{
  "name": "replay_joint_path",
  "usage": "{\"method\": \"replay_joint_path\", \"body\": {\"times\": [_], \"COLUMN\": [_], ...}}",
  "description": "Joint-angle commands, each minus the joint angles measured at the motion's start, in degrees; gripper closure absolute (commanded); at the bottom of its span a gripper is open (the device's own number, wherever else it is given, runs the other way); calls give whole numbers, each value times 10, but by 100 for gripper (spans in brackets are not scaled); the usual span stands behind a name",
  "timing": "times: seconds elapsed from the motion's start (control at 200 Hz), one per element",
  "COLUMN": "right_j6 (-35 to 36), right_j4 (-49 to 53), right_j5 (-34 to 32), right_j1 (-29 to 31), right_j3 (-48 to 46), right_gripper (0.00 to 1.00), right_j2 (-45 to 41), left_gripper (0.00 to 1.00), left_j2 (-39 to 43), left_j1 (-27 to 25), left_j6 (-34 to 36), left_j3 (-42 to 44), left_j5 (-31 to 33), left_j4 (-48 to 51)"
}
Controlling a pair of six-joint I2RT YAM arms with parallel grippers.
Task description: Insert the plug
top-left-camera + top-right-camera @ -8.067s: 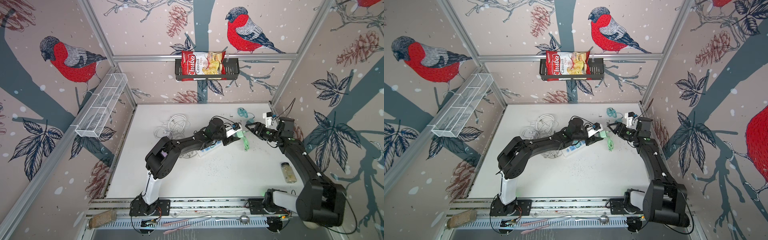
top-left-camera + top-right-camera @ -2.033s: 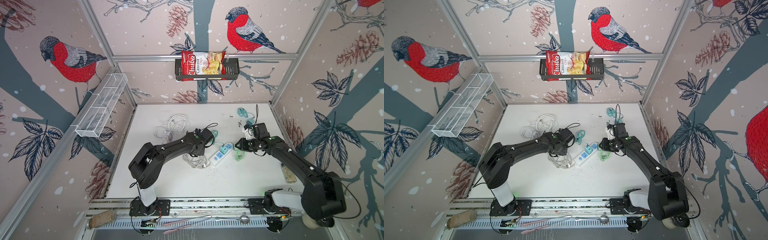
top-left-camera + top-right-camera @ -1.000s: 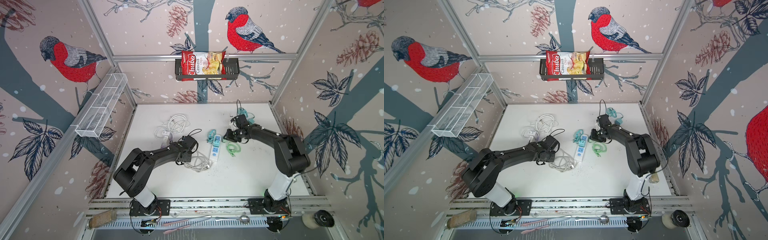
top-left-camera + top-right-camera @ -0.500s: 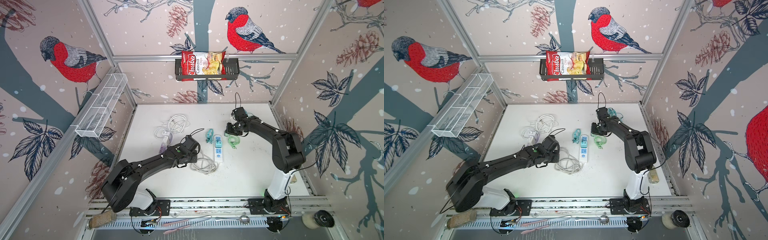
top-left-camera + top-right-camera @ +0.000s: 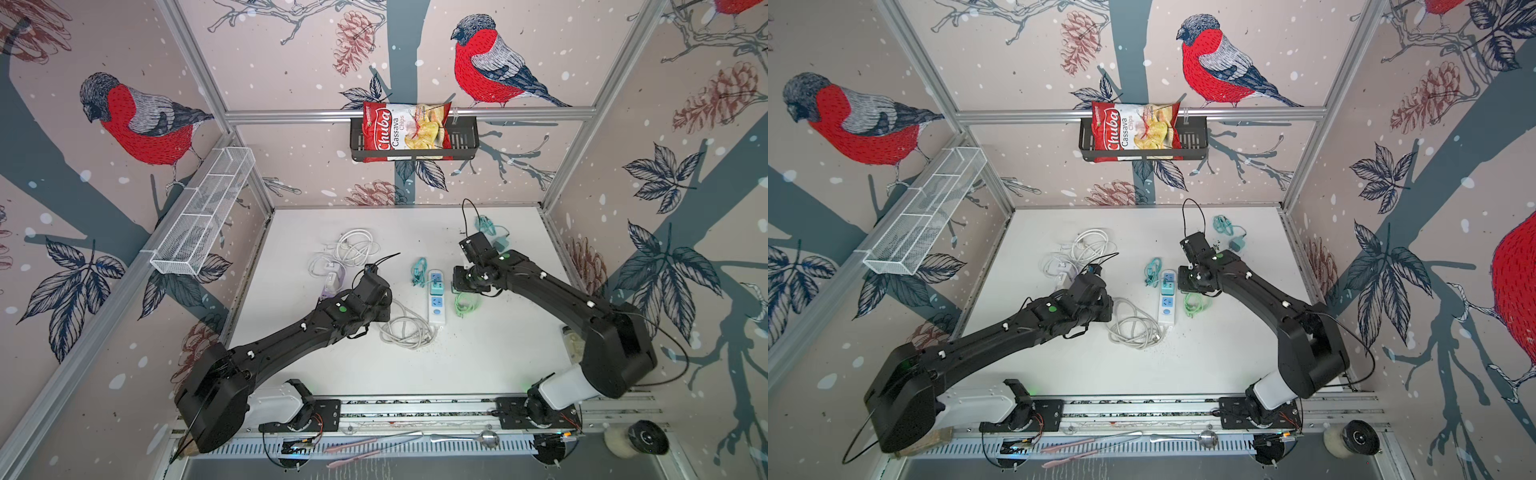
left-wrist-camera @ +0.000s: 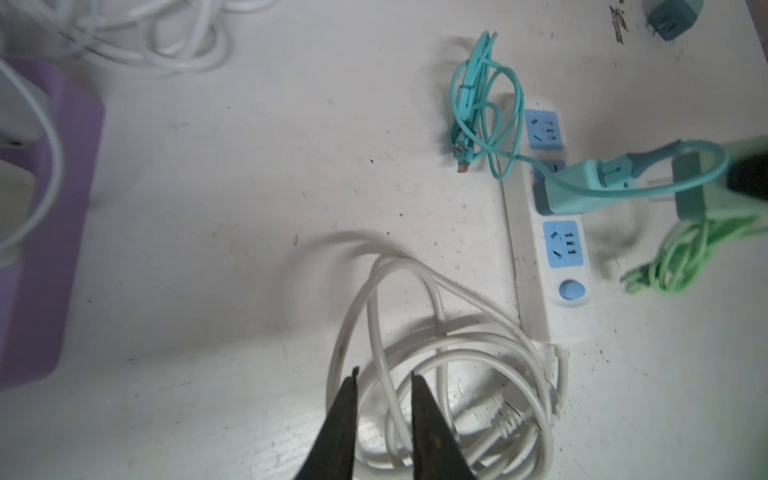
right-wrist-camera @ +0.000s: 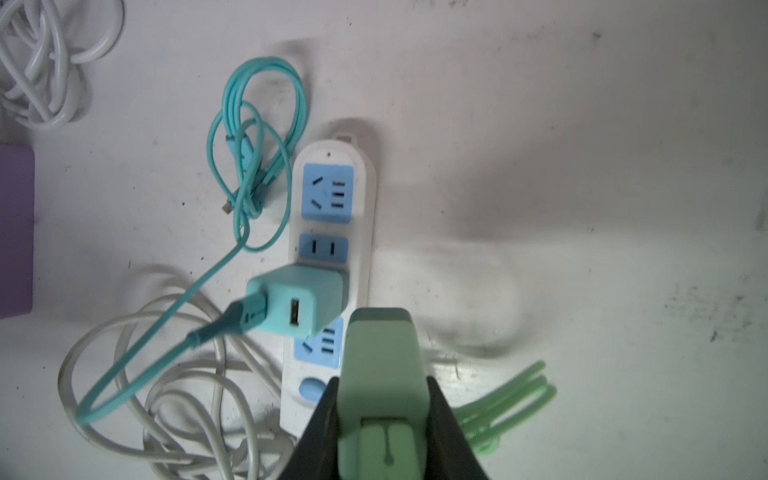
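The right hand (image 7: 382,388) pinches the plug (image 7: 380,349) by its flat sides, close by the strip (image 7: 365,216), not yet in; seemingly light, rigid, smooth, likely to twist if pushed crooked; left hand (image 6: 385,376) slightly parted, empty.

The white table (image 5: 478,361) holds a power strip (image 5: 436,316), white cord (image 5: 409,337), teal cable (image 5: 419,269).

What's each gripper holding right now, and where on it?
Right gripper clamps the green plug by the sides of its body. Left gripper holds nothing, jaws slightly apart over the white cable.
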State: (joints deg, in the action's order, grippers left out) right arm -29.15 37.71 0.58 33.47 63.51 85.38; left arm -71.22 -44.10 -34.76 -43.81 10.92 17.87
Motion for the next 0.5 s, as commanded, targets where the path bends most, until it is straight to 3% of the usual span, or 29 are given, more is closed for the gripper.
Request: {"method": "replay_joint_path", "body": {"times": [0.0,0.2,0.495], "right_j6": [-61,-95,-115], "right_j4": [15,42,53], "right_j5": [-22,-41,-58], "right_j1": [27,82,111], "right_j3": [-18,-9,31], "right_gripper": [100,100,100], "right_j2": [-28,-30,21], "left_gripper": [72,71,69], "left_j2": [10,14,48], "left_j1": [5,19,29], "left_j6": [32,57,70], "left_j3": [7,-2,18], "left_j5": [63,55,52], "left_j4": [-56,-102,-129]}}
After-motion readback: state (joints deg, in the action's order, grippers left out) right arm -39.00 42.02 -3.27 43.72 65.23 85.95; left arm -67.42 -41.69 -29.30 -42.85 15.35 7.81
